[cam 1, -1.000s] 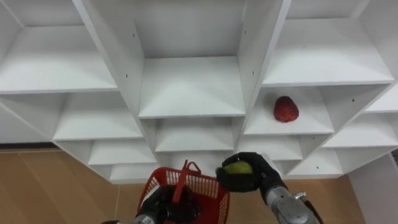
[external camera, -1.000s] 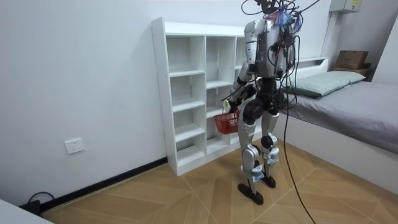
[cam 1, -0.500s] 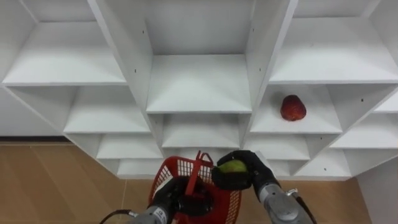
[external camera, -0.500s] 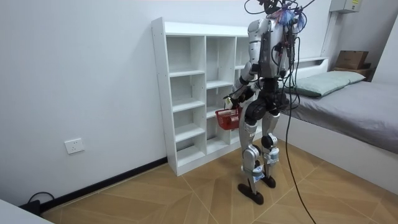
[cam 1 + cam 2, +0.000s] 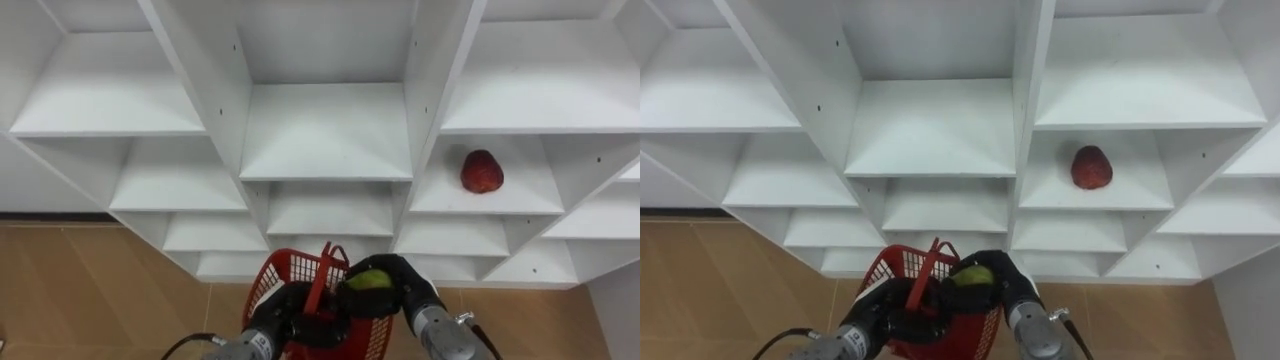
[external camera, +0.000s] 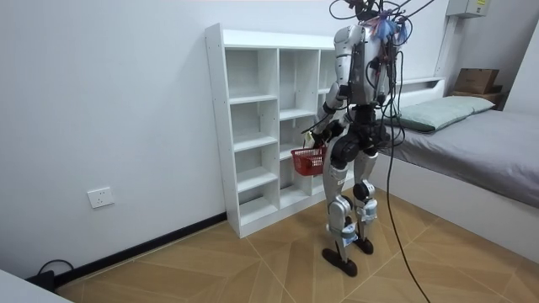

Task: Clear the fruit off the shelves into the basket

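- A white closet (image 5: 320, 130) with open compartments stands right in front of me, on a wooden floor (image 5: 90, 290) and against a white wall (image 6: 126, 126).
- One red fruit (image 5: 482, 172) lies on a shelf in the right column, apart from both side panels.

Light brown wooden parquet floor (image 6: 253, 261) laid in a herringbone pattern meets a plain white wall (image 6: 109, 101) along a black skirting board (image 6: 152, 245), with a white rectangular wall socket (image 6: 100, 198) just above it. At the room view's right, a low bed under a grey cover (image 6: 488, 160) carries a pale grey-green pillow (image 6: 438, 111); a brown cardboard box (image 6: 476, 81) sits beyond the pillow.
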`<state>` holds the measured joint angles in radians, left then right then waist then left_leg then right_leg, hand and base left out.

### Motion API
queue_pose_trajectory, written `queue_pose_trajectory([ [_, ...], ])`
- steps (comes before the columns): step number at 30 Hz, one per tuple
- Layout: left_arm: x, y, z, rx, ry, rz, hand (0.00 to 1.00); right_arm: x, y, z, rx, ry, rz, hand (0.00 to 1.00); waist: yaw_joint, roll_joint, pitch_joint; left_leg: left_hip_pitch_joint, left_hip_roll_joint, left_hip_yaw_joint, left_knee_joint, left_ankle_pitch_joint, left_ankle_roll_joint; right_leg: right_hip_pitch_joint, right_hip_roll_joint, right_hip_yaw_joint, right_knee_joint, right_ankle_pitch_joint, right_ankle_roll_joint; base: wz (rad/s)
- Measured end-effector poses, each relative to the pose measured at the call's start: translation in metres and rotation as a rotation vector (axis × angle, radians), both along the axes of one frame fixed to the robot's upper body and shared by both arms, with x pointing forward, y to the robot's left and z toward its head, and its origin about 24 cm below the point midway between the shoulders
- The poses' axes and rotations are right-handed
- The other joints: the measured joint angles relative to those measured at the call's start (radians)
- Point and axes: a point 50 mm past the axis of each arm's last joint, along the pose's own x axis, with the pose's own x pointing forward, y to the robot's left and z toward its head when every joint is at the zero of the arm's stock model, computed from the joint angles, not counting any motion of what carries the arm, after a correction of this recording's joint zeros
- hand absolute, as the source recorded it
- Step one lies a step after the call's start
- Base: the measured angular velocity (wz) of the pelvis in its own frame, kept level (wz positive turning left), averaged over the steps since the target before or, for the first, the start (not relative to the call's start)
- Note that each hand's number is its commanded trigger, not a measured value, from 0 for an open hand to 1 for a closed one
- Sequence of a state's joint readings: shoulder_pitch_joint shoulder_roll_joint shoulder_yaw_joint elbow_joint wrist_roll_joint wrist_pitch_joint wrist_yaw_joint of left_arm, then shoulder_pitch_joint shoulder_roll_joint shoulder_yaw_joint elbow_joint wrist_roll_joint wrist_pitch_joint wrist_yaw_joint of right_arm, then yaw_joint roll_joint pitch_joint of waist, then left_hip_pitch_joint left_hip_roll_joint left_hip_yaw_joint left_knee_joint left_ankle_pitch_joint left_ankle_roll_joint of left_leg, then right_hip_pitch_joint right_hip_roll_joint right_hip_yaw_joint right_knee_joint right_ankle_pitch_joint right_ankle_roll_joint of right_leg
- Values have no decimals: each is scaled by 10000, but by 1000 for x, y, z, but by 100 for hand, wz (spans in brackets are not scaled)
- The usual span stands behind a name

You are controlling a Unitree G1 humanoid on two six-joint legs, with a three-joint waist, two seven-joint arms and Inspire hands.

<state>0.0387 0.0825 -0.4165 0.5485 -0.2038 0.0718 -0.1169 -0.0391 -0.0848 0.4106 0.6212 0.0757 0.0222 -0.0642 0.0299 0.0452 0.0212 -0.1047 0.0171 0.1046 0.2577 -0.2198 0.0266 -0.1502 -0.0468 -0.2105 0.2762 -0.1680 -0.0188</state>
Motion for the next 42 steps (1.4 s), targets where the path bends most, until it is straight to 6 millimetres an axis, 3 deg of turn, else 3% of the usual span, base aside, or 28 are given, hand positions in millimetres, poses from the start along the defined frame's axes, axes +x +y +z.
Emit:
queue_pose_trajectory([
  [9,1,0,0,-36,-9,-50,100,-1,-1,-5,300,296,-325,100,-89,-163,6,-77,-1,9,41,8,14,3,-22,-96,-42,-2,3,3],
  [12,1,1,0,32,-16,-59,100,2,-3,-8,268,412,-301,58,-253,-159,5,-139,5,10,103,8,14,0,-23,-105,-76,-9,8,3],
  [13,1,2,0,45,-22,-63,100,2,-4,-9,274,461,-334,35,-264,-160,5,-140,8,11,104,8,14,0,-19,-102,-87,-8,8,3],
  [14,1,1,1,47,-45,-78,100,2,-5,-10,323,556,-435,0,-272,-157,4,-142,11,11,104,8,13,0,-14,-103,-103,-7,6,0],
  [42,3,-5,6,-72,-250,-276,100,5,-11,-9,288,173,-1069,0,-265,-11,-45,-79,31,-69,70,6,12,86,10,-133,-123,23,-15,0],
])
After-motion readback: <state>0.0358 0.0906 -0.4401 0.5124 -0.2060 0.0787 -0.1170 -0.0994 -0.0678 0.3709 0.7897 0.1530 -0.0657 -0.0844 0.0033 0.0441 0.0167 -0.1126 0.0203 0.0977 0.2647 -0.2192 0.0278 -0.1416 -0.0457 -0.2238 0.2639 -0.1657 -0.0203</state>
